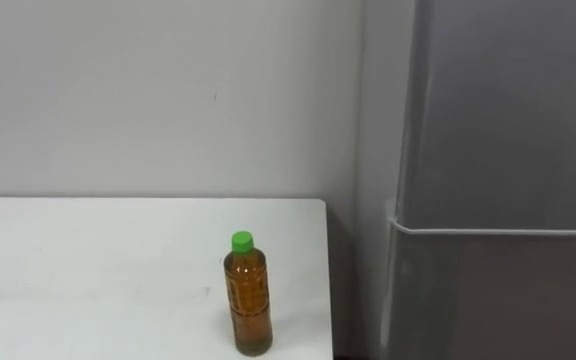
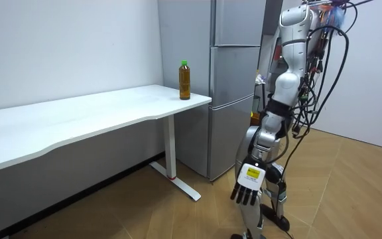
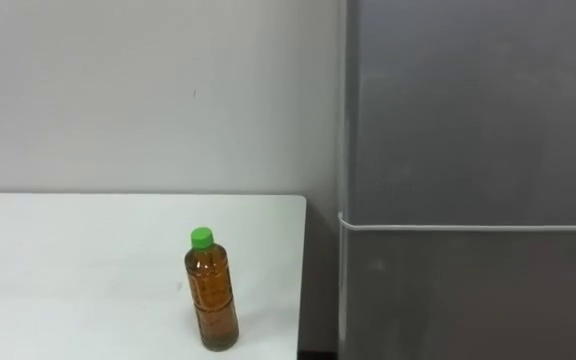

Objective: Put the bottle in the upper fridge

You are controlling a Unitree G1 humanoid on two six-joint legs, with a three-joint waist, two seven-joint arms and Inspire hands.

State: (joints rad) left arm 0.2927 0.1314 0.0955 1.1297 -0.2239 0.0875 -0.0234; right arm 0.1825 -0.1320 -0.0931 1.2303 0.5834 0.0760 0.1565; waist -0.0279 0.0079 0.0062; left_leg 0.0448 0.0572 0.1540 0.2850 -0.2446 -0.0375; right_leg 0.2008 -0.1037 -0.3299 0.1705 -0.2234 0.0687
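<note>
Bottle (image 1: 248,295) stands upright on table (image 1: 88,270) near its 3 o'clock edge, fridge (image 1: 498,150) just beside the table at bottle's 3 o'clock, wall (image 1: 168,90) behind table at 12 o'clock.

No legible text or numbers on bottle (image 1: 248,296), fridge (image 1: 498,150) or table (image 1: 88,260).

Stereo facing fridge (image 1: 488,150); room view afar

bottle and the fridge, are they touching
Apart. In the left eye view the bottle stands on the white table short of its right edge, with bare tabletop and a dark gap between table and fridge.
</note>
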